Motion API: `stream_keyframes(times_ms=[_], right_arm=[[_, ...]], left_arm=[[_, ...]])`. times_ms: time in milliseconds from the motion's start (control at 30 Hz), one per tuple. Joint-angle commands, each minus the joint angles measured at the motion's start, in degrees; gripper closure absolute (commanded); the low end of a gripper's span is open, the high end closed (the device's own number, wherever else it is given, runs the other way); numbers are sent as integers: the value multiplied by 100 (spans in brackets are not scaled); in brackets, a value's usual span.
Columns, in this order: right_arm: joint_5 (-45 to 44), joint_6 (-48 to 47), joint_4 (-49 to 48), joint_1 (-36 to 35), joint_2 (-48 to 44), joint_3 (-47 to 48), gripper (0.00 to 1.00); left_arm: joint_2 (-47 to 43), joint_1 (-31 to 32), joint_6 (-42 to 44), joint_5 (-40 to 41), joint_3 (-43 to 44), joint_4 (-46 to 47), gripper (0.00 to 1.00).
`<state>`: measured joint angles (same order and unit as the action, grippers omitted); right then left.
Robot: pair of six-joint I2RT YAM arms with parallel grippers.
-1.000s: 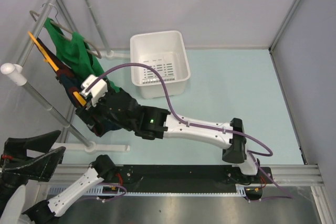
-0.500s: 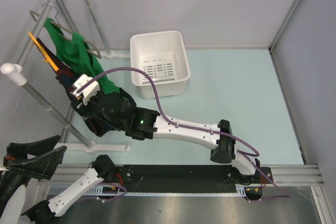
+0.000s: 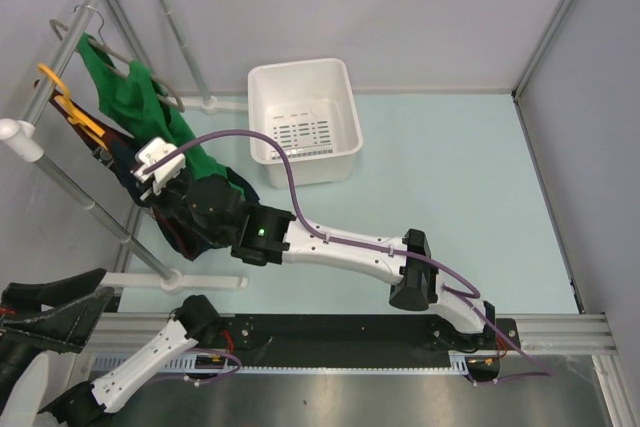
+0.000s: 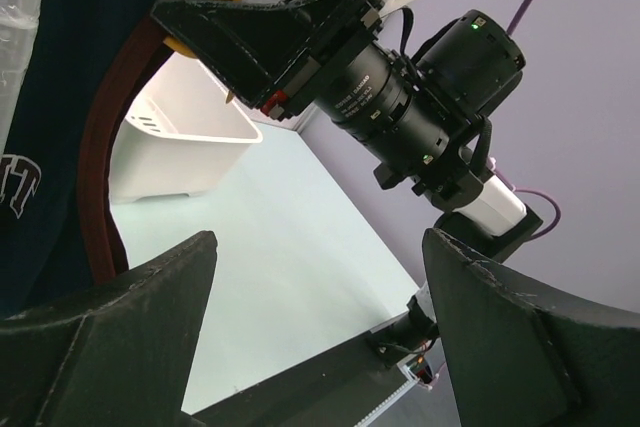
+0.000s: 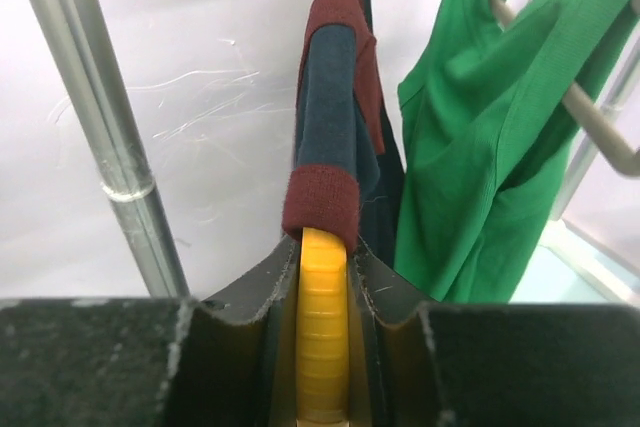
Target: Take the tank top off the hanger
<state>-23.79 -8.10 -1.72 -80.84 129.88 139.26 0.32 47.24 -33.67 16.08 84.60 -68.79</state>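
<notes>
Rack [image 3: 60, 182] carries the tank top [image 5: 480, 147], long axis vertical, on the hanger [image 5: 600, 127]. It's just beside the right gripper [image 5: 325, 277], centred in wrist view. Jaws pinch the orange hanger [image 5: 322, 347] instead. Left gripper [image 4: 315, 247] gapes, well apart, so the right arm is nearer.

White arm links [image 3: 350, 257] with black joint housings, looping purple cable [image 3: 283, 172], small green light [image 3: 262, 230], matte black wedge fingers [image 4: 110, 327], possibly rubber-faced.
</notes>
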Motion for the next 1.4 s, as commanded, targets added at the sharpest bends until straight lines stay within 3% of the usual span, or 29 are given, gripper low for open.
stream_keyframes(times_ms=[0, 167, 733, 967, 1367], right_arm=[[-90, -376, -645, -99, -77, 418, 86], [-336, -613, -909, -187, -270, 426, 100], [-838, -1396, -1867, -556, -797, 347, 100], [-890, -1352, -2596, -609, -1377, -575, 100], [-1040, -1572, -2983, -837, -2141, -1673, 100]], left_arm=[[56, 39, -131, -61, 48, -108, 11], [91, 66, -175, -87, 22, -108, 11], [223, 118, -254, -421, -699, 59, 10], [337, 118, -236, -614, -822, 147, 10], [575, 127, -87, -931, -875, 332, 10]])
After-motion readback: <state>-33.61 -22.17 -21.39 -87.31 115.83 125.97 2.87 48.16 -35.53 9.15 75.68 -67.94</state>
